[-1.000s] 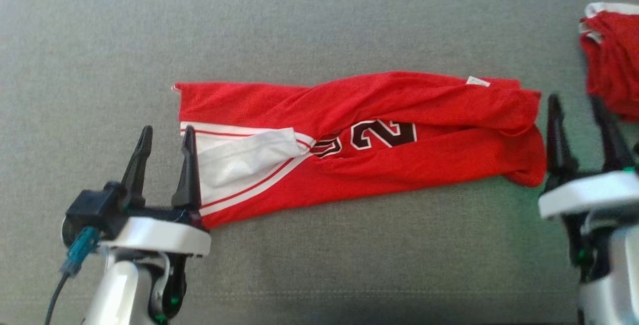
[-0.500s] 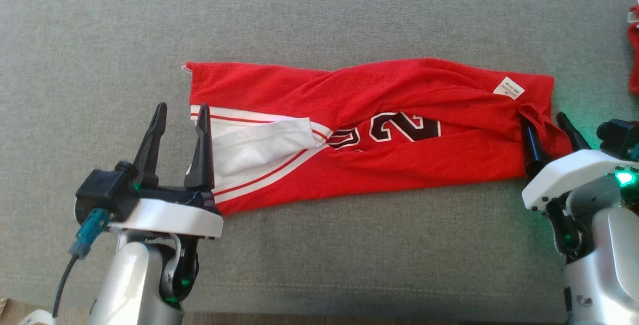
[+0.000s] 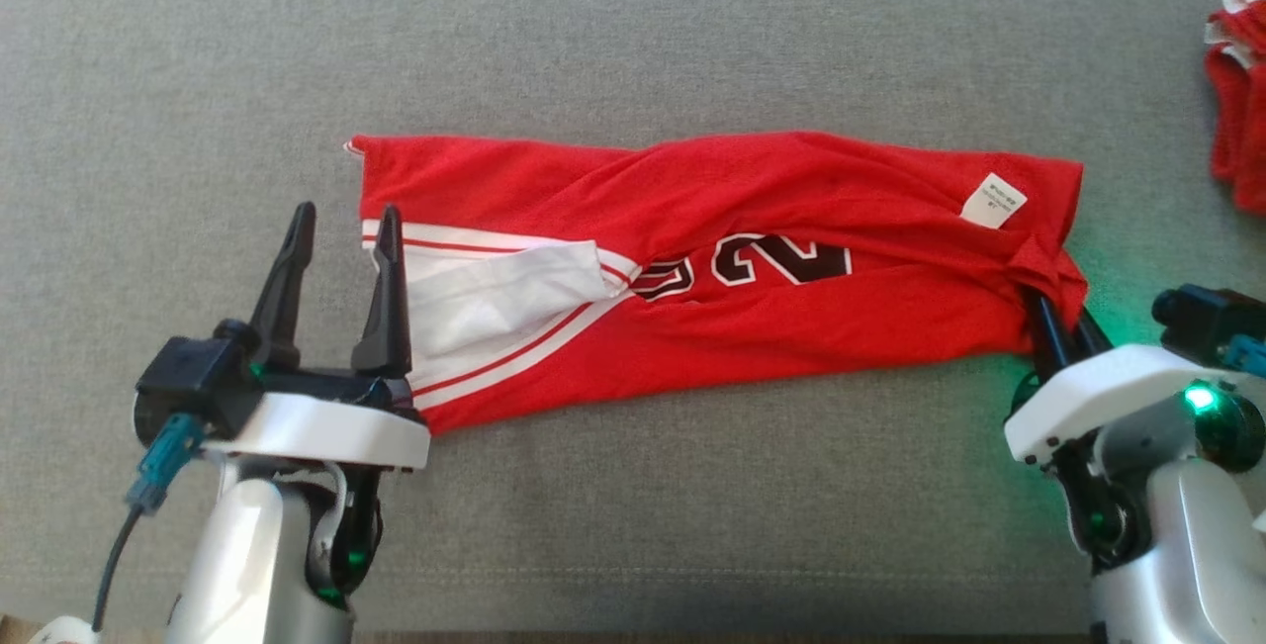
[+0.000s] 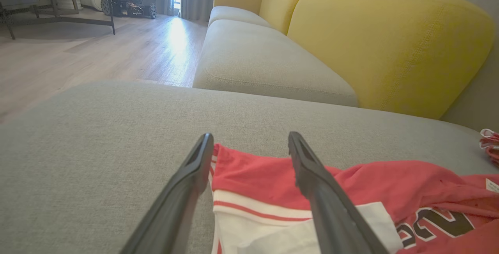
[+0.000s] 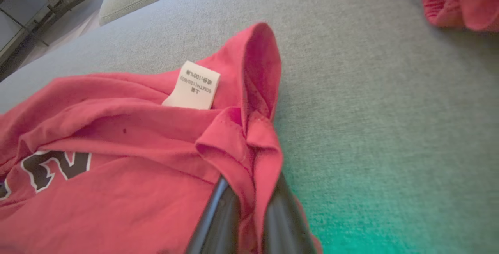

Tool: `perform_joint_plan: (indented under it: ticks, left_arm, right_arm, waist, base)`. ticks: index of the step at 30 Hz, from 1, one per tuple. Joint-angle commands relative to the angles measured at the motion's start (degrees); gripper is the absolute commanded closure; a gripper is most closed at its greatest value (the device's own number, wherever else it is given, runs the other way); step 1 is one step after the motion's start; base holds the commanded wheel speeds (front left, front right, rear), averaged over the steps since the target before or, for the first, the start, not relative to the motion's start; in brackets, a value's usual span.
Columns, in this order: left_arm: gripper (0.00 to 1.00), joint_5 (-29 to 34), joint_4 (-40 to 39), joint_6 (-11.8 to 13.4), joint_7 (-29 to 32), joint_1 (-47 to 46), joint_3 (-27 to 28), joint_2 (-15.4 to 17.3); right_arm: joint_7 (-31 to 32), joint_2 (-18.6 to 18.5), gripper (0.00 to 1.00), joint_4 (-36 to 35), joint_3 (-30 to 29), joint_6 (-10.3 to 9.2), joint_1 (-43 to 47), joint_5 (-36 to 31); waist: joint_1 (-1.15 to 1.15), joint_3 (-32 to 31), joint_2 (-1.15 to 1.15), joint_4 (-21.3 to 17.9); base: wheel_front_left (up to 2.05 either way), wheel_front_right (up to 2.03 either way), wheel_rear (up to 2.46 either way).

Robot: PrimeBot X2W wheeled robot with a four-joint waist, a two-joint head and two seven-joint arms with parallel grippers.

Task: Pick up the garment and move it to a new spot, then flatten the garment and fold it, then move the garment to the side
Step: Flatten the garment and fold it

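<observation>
A red jersey (image 3: 712, 268) with white trim and a black number lies folded lengthwise across the grey cushion (image 3: 633, 41). Its care label (image 3: 992, 200) faces up near the right end. My right gripper (image 3: 1060, 313) is shut on the jersey's lower right corner; in the right wrist view the red cloth (image 5: 249, 156) is pinched between the two dark fingers (image 5: 218, 215). My left gripper (image 3: 341, 229) stands open at the jersey's left end, one finger over the white trim (image 4: 257, 215), the other over bare cushion.
Another red garment (image 3: 1236, 100) lies at the cushion's far right edge. In the left wrist view a yellow sofa back (image 4: 390, 47) rises beyond the cushion, and wooden floor (image 4: 78, 59) lies off the left side.
My right gripper went from open beside the jersey's right end to shut on its lower right corner. The head camera shifted. The left gripper stayed open at the left end.
</observation>
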Motion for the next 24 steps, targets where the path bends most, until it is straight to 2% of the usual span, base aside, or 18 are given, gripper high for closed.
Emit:
perform_joint_plan:
  ticks: [1,8,18,21,24]
  left_arm:
    - [0.00,0.8,-1.8,-0.3,-0.4,-0.6,2.7,0.1]
    - [0.00,1.1,-2.0,-0.5,-0.4,0.0,3.6,0.0]
    - [0.00,1.2,-2.0,-0.6,-0.4,1.2,4.3,-0.1]
    - [0.00,1.1,-1.8,-0.5,-0.4,1.7,4.4,-0.1]
    - [0.00,1.0,-1.6,-0.5,-0.4,2.0,4.3,-0.1]
  right_arm:
    - [-1.1,0.0,1.00,-2.0,0.3,-0.05,1.7,0.3]
    - [-2.1,0.0,1.00,-5.0,-4.2,-0.05,3.3,0.1]
    - [0.5,-1.2,1.00,-11.5,-11.6,-0.05,7.6,-0.8]
    - [1.7,-1.3,1.00,-13.4,-11.2,-0.05,7.8,-0.3]
    - [3.4,-1.4,1.00,-17.0,-8.4,-0.05,7.4,0.1]
  waist:
    - [0.00,-0.4,0.00,-0.4]
    - [0.00,-1.0,0.00,-1.3]
    - [0.00,-2.5,0.00,-2.3]
    - [0.00,-3.4,0.00,-2.5]
    - [0.00,-4.6,0.00,-2.6]
  base:
    - [0.00,0.00,0.00]
    - [0.00,0.00,0.00]
    - [0.00,0.00,0.00]
    - [0.00,0.00,0.00]
    - [0.00,0.00,0.00]
